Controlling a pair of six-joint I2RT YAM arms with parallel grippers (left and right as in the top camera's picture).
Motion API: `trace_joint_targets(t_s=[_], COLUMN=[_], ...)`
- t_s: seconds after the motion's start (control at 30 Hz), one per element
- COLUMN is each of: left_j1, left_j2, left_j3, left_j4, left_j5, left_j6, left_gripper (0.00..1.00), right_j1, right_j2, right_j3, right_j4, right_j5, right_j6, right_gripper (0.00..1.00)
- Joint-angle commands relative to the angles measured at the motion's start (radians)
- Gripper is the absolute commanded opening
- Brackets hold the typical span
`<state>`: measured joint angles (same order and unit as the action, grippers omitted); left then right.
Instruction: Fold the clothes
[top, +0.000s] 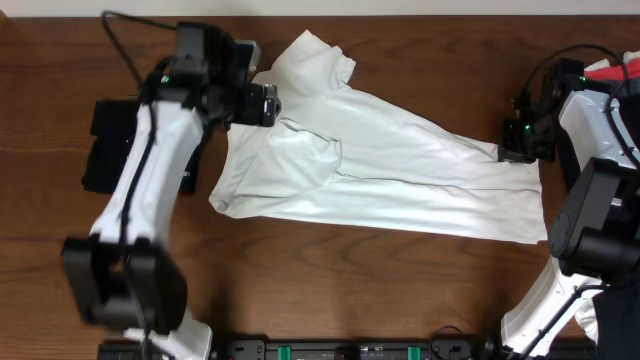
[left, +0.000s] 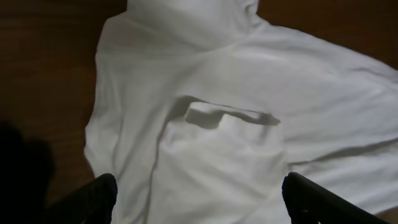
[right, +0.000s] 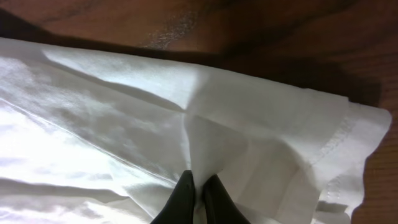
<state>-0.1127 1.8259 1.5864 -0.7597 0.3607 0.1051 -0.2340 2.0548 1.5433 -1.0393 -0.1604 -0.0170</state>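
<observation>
A: Where is the white T-shirt (top: 400, 175) found?
B: It is laid flat on the wooden table (top: 330, 280), stretched diagonally from upper left to lower right. A small folded flap (left: 224, 118) is seen near its middle.

A: State of the left gripper (left: 200, 182)?
B: Its jaws are spread wide. It is held above the shirt's upper-left part and nothing is gripped.

A: And the right gripper (right: 199, 180)?
B: Its fingers (right: 183, 196) are pressed together, with a ridge of shirt fabric pinched between them. The pinch is placed close to the stitched hem (right: 336, 140), at the shirt's right end.

A: Anything else on the table?
B: A black folded garment (top: 105, 150) is seen at the far left, partly hidden by the left arm and apart from the shirt. Something red (top: 612, 70) is seen at the top right edge; it cannot be identified.
</observation>
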Motion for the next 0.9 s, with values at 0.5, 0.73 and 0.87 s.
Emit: trace_joint_targets(t_s=[0.5, 0.73, 0.87], left_j1=[-0.061, -0.103, -0.106], left_j2=[0.488, 0.579, 0.606], left_j3=[0.283, 0.283, 0.283], left_j4=[0.499, 0.666, 0.679], left_j5=[-0.010, -0.095, -0.161], left_j6=[0.239, 0.295, 0.294], left_gripper=[0.86, 0.83, 0.82], right_j1=[0.007, 0.007, 0.007], right_j2=[0.001, 0.001, 0.001], right_j3=[-0.005, -0.005, -0.005], right_j4=[0.010, 0.006, 0.005], right_j5=[-0.012, -0.012, -0.012], right_j6=[-0.018, -0.018, -0.018], right_gripper=[0.04, 0.04, 0.04])
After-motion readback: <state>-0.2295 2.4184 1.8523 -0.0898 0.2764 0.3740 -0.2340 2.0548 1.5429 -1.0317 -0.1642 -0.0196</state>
